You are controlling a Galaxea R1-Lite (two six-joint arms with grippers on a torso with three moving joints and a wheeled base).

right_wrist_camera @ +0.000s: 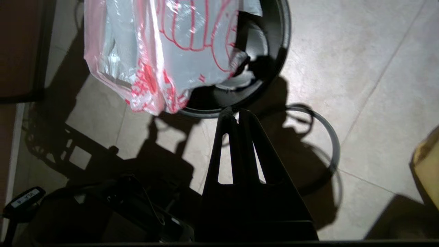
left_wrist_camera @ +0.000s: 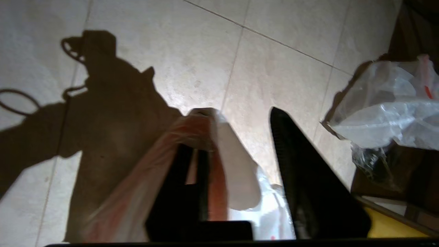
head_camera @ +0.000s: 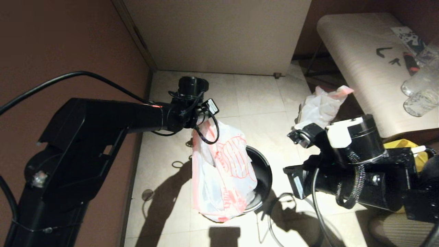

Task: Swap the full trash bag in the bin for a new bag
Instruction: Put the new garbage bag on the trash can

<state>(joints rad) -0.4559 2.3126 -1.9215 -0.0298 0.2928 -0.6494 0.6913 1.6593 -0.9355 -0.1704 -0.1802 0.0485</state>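
Tiles underfoot, pale, with a small round black bin (head_camera: 264, 173) near the middle of the head view. Over its left side – the new bag (head_camera: 223, 168), translucent, printed with a red outline drawing. Hangs from the left gripper (left_wrist_camera: 238, 111) and droops past the bin's rim, bottom corner down by the floor on the near side, part of it in front of the bin's mouth. In the left wrist view, fingers (left_wrist_camera: 308, 178) plainly apart, a wide gap between them; bag's pinkish top draped over one finger only, nothing pinched between the two. Further right, the right gripper (right_wrist_camera: 233, 111), tips pressed together and holding nothing. Points at the near rim of the bin, close to it, though cannot tell whether touching. Just beside the bin on the tiles, under the right arm – a thin grey hoop (right_wrist_camera: 337, 147) lying flat. Well apart from the bin, at the far right of the floor, the full bag (head_camera: 322, 106): whitish, crumpled, pink top edge up, resting against the foot of a pale table (head_camera: 360, 68). Yellow tote (head_camera: 404, 145) near it, mostly hidden behind the right arm in the head view. Visible inside the bin: its own dark wall and something pale.
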